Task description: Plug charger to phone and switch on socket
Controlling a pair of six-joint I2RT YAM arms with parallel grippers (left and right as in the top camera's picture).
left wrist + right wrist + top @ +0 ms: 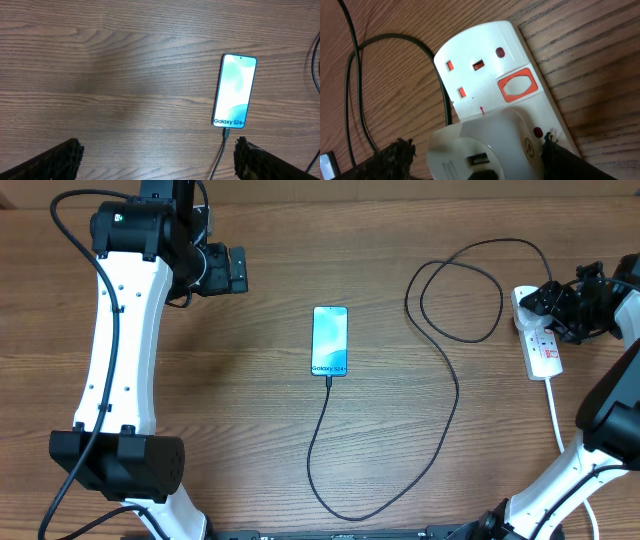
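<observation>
phone teal screen; charger black; socket white, red marks

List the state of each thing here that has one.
Phone: screen lit, cable plugged in.
Cable: one end in phone, other at the white adapter.
Adapter: seated in the power strip.
Power strip: one socket empty; lamps look unlit.
Left hand: open, empty.
Right hand: open, either side of adapter.
</observation>
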